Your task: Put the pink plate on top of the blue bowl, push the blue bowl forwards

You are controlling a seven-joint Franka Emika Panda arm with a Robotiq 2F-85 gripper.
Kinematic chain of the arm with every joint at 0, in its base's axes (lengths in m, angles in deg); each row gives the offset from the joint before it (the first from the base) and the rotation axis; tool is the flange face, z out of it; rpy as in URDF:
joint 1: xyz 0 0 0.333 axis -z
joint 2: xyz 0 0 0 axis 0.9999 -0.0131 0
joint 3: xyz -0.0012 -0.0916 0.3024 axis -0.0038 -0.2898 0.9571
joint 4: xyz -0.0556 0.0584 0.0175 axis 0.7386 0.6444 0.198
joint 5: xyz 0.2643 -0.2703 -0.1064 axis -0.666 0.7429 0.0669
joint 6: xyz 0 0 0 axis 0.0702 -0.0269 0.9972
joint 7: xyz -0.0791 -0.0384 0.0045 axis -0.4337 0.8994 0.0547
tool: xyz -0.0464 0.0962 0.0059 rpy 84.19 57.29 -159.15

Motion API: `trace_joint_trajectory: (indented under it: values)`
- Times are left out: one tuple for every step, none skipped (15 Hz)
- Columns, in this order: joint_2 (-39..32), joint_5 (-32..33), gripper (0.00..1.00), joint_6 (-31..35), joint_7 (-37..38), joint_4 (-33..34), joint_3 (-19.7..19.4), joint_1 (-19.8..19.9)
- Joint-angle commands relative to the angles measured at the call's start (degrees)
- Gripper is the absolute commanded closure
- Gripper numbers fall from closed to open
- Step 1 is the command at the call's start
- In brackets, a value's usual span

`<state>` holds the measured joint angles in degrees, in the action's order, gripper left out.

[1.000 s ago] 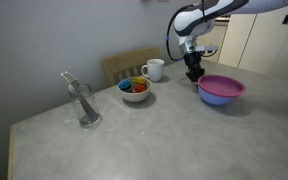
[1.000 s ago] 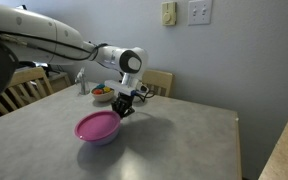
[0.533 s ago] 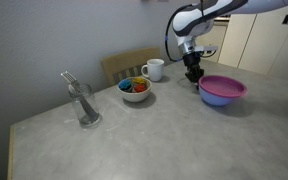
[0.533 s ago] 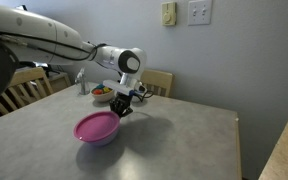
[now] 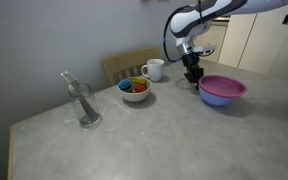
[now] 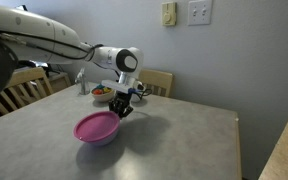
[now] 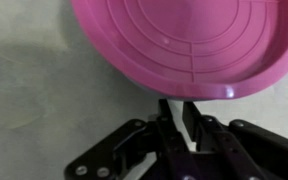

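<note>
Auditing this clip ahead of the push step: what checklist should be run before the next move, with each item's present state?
1. The round magenta-pink plastic plate rests on the periwinkle-blue round plastic bowl: ok.
2. The gripper is low, beside the plate's rim: ok.
3. The fingers are shut for pushing: not ok.
4. The fingers touch the rim: cannot tell.
5. The grey table is bare on the bowl's side away from the gripper: ok.
6. The white mug stands apart from the gripper: ok.
</note>
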<state>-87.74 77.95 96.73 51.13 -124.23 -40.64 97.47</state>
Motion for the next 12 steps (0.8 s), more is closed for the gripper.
trace_joint_trajectory:
  values:
    - [0.0,0.1,0.49,0.0,0.0,0.0,-0.1,-0.2]
    - [0.1,0.0,0.48,-0.1,0.1,0.7,-0.1,-0.2]
    - [0.1,0.1,0.46,0.4,0.2,0.9,-0.2,-0.2]
    - [0.3,0.3,0.41,1.5,0.3,0.9,-0.3,-0.4]
    - [0.5,0.4,0.33,2.7,0.3,0.7,-0.4,-0.5]
    - [1.0,0.4,0.77,4.3,0.5,0.4,-0.4,-0.5]
    - [1.3,0.3,0.71,5.6,0.9,0.3,-0.4,-0.4]
    - [1.5,0.1,0.71,7.0,1.1,0.0,-0.3,-0.2]
    - [1.7,0.0,0.78,8.2,1.2,-0.1,-0.3,-0.1]
    - [1.8,-0.2,0.85,9.1,1.6,-0.2,-0.2,0.0]
    - [1.9,-0.2,0.92,10.1,1.8,-0.5,-0.2,0.1]
    - [1.9,-0.3,0.99,10.8,1.9,-0.8,-0.1,0.1]
